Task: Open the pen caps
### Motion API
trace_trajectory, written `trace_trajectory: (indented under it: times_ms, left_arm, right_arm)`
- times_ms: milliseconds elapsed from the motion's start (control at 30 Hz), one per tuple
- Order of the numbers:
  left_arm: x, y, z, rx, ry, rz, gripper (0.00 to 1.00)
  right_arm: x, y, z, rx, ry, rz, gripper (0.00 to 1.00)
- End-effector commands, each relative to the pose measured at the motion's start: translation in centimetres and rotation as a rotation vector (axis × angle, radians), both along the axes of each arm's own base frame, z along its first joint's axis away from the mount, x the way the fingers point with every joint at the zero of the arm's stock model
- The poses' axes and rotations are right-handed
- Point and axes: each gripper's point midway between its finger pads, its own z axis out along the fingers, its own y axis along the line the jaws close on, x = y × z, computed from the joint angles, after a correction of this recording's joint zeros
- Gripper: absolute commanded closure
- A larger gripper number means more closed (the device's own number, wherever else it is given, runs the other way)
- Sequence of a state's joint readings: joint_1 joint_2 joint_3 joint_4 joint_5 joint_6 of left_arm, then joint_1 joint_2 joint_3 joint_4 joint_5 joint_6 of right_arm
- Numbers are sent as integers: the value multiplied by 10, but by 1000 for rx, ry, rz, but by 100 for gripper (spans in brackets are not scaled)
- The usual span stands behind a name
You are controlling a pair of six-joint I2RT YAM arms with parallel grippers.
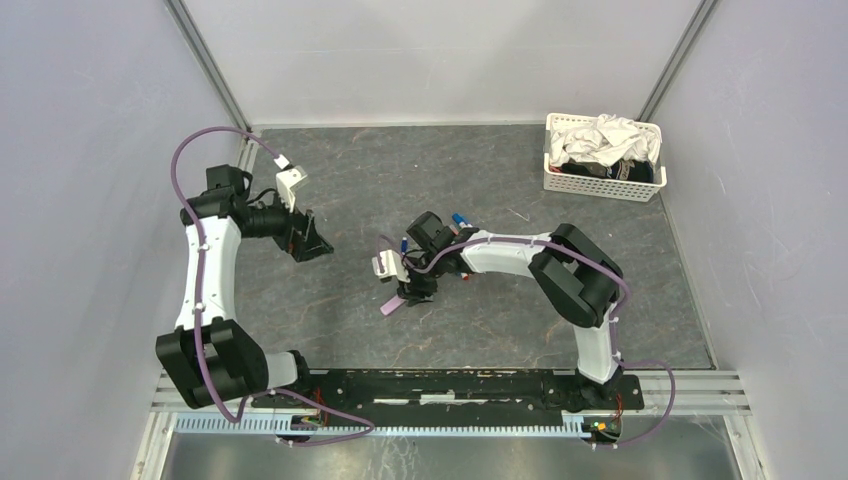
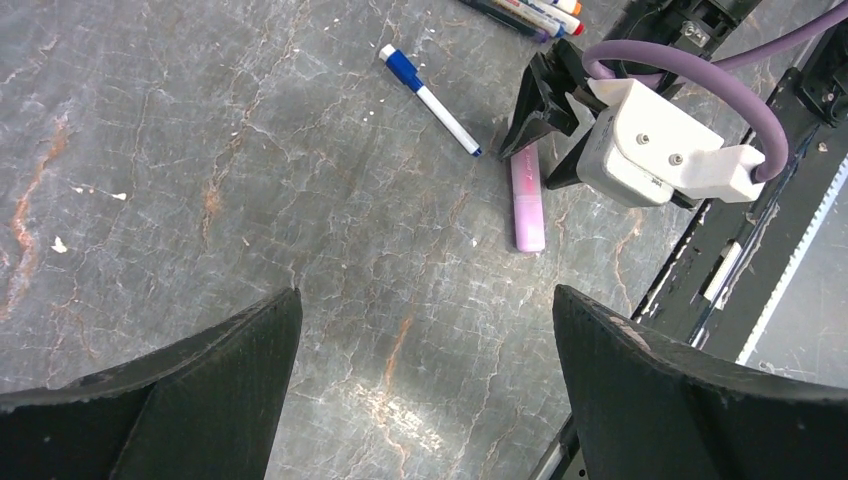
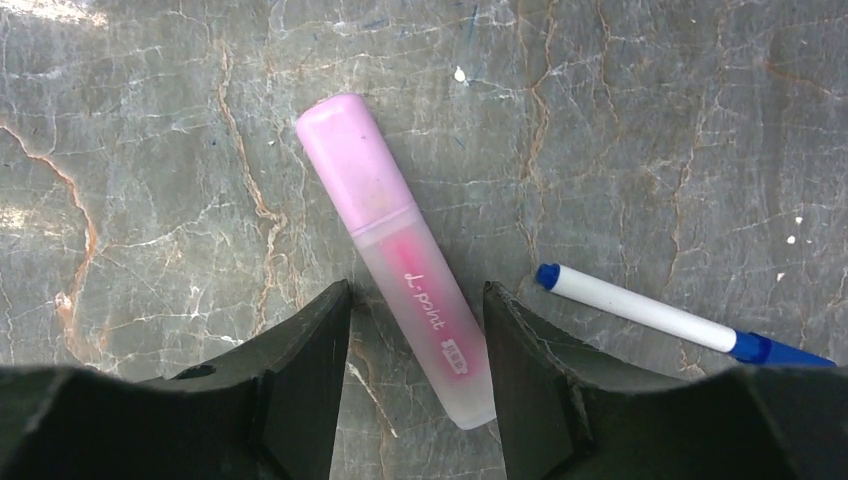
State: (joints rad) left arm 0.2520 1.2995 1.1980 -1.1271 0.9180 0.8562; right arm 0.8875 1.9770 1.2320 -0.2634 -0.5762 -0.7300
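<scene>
Jaws of the left tool (image 2: pixel 425 310) hung released wide above the counter's (image 1: pixel 330 180) left side. Mid-counter, the right tool (image 3: pixel 415 300) straddled the lilac pen (image 3: pixel 440 330), its cap (image 3: pixel 350 160) on; it had not pinched it yet. A blue-capped pen (image 3: pixel 650 312) lay just beside.

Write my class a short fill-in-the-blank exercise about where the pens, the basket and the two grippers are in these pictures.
1. The pink highlighter lies on the table ___ the fingers of the right gripper.
2. The left gripper is open and holds ___.
3. The thin white pen beside the highlighter has ___ ends.
4. The white basket stands at the table's far ___ corner.
Missing words: between; nothing; blue; right.
</scene>
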Motion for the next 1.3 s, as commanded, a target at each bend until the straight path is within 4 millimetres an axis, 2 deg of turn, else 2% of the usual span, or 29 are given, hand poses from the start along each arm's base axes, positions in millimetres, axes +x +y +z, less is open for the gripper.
trace_trajectory:
  times_ms: [0,100,167,267,367,467,567,700,933,1033,1267]
  left_arm:
    - [0,-4,21,-17,-37,0,0]
    - [-3,-5,19,-11,-34,-17,0]
    - [-8,-9,16,-9,-25,-40,0]
    - [-14,-15,9,-1,-14,-78,0]
    - [-24,-23,2,6,-14,-143,0]
    - [-42,-34,-5,0,-18,-256,0]
    - [-55,-48,-11,1,-17,-351,0]
    - [-73,-72,-18,5,-15,-484,0]
    - [-82,-96,-15,8,-97,-590,0]
    - [-83,-102,-14,30,-157,-636,0]
    - [-66,-90,-19,233,-393,-728,7]
  right_arm:
    - [10,-9,4,-22,-27,-43,44]
    - [9,-14,0,-31,-25,-70,51]
    - [9,-17,-2,-35,-17,-100,67]
    - [6,-19,-4,-29,8,-132,78]
    - [-1,-20,3,9,31,-161,88]
    - [-7,-18,16,51,59,-181,99]
    - [-12,-14,40,105,97,-210,100]
    - [-16,-10,81,212,136,-235,100]
    - [-22,1,138,310,254,-221,100]
    - [-24,9,155,323,327,-195,100]
    - [-20,25,165,263,521,-195,100]
